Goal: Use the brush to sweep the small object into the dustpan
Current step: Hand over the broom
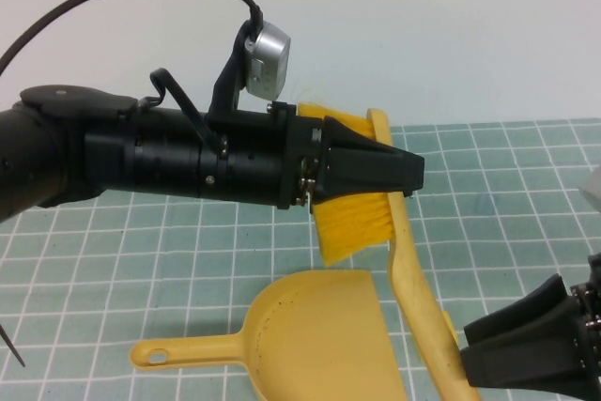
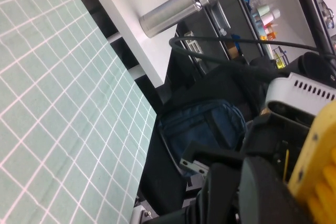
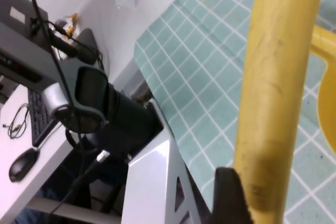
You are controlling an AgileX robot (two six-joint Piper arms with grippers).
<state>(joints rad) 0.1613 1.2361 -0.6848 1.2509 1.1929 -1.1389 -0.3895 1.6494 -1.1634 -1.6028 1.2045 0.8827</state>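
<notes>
Over the middle of the green checked mat (image 1: 113, 260), high view: left gripper (image 1: 371, 171) is clamped on the brush (image 1: 352, 218) head, bristles pointing left and off the mat. Brush handle runs toward the near right corner, where the right gripper (image 1: 470, 349) has its fingers spread on either side of the handle's end; can't tell if they touch it. Dustpan (image 1: 324, 331) lies flat at the near edge, scoop just below the bristles, handle pointing left. Small object partly visible behind the brush handle.

Left wrist view: mat, a bit of yellow brush (image 2: 317, 171) at the frame edge, metal flask (image 2: 173, 10) on a white shelf beyond.

Right wrist view: brush handle (image 3: 273, 93) fills the frame, one dark fingertip (image 3: 231, 195) right beside it, dustpan rim (image 3: 325, 77) behind.
</notes>
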